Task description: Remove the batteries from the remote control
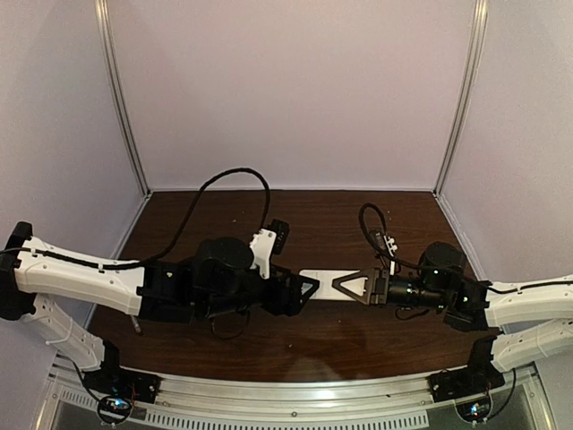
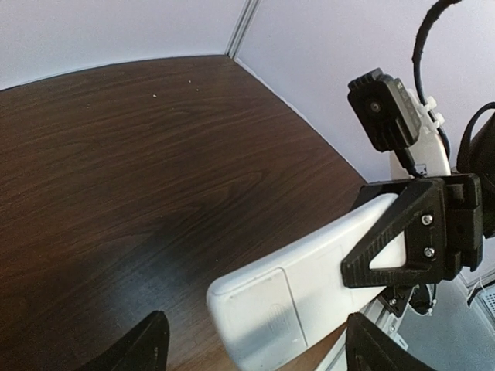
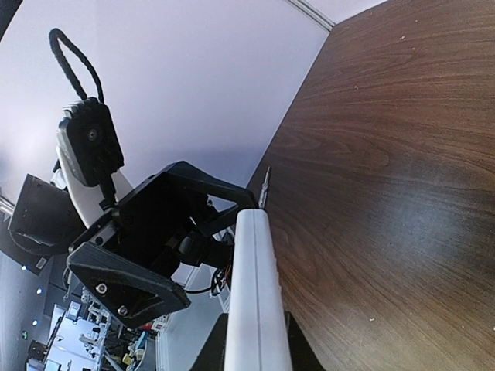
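The remote control point(image 1: 320, 279) is a slim white handset held level above the dark wooden table, between the two arms. My right gripper point(image 3: 257, 352) is shut on its flat faces; in that view the remote control point(image 3: 254, 294) shows edge-on. In the left wrist view the plain white back of the remote control point(image 2: 302, 286) faces up, with its battery cover point(image 2: 259, 313) in place. The batteries are hidden. My left gripper point(image 2: 263, 346) stands open, one finger on each side of the remote's free end without touching it. From above, the left gripper point(image 1: 309, 288) faces the right gripper point(image 1: 347, 287).
A thin pale pointed tool point(image 3: 265, 185) lies on the table beyond the remote's far end. The enclosure's pale walls point(image 1: 286, 90) close off the back and sides. An aluminium rail point(image 1: 295, 394) runs along the near edge by the arm bases.
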Controlling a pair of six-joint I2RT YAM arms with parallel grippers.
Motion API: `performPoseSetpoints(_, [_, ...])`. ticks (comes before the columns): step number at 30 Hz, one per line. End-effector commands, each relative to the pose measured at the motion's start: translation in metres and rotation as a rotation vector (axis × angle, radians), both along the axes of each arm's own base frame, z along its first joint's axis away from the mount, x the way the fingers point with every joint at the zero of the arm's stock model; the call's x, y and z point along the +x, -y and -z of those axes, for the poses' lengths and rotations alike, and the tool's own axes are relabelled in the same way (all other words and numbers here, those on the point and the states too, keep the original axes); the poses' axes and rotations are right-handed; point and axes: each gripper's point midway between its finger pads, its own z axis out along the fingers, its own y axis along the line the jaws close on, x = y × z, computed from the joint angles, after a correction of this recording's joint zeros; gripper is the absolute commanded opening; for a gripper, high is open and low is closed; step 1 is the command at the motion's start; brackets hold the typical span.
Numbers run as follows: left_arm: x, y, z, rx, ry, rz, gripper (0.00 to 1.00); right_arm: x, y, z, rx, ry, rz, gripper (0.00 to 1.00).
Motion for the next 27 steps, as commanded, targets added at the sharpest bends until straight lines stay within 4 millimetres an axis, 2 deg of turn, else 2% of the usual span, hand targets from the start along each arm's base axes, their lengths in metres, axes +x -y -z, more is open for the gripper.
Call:
performPoseSetpoints(1, [0.009, 0.003, -0.006, -0.014, -0.009, -0.046, 0.80, 0.000, -0.004, -0.028, 0.072, 0.044, -0.022, 0.00])
performPoseSetpoints(13, [0.013, 0.002, -0.002, -0.027, -0.038, -0.076, 0.73, -0.002, -0.005, -0.033, 0.086, 0.050, -0.032, 0.00])
performPoseSetpoints(27, [0.004, 0.010, -0.004, -0.080, -0.070, 0.017, 0.65, -0.011, -0.001, -0.048, 0.148, 0.075, -0.062, 0.00])
